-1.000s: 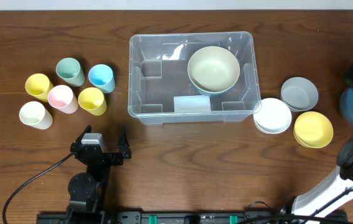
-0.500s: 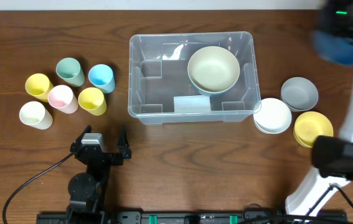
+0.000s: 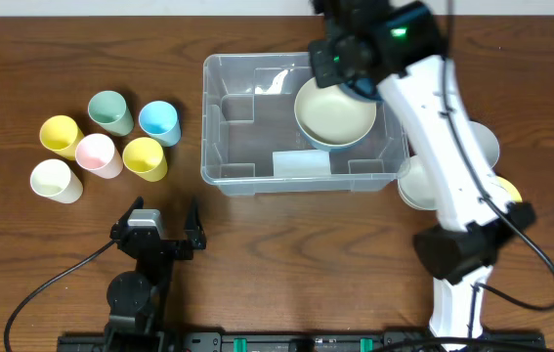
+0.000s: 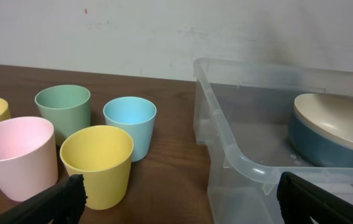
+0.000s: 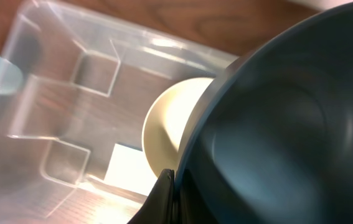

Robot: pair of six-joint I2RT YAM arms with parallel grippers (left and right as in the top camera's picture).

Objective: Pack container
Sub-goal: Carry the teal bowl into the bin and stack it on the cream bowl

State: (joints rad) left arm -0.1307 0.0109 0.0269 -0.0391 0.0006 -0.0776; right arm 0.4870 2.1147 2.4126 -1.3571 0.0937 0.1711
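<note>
The container (image 3: pixel 211 132) is a large clear bin at the table's middle. In its right half a cream bowl (image 3: pixel 333 112) rests nested in a blue one. My right gripper (image 3: pixel 343 61) hovers over the bin's back right part. It is shut on the rim of a dark blue bowl (image 5: pixel 276 124), which fills the right wrist view above the cream bowl (image 5: pixel 164 134) and the container (image 5: pixel 58 118). My left gripper (image 3: pixel 156 227) rests open near the front edge, nothing between its fingers. Its wrist view shows the container (image 4: pixel 232 152) to its right.
Several coloured cups (image 3: pixel 101 147) stand in a cluster left of the bin; the yellow cup (image 4: pixel 98 162) is nearest the left gripper. White (image 3: pixel 421 186), grey (image 3: pixel 482 145) and yellow (image 3: pixel 509 196) bowls sit right of the bin, partly hidden by the right arm.
The right arm has swung from the table's right edge up and leftward, carrying the dark blue bowl over the container. The left arm has not moved.
</note>
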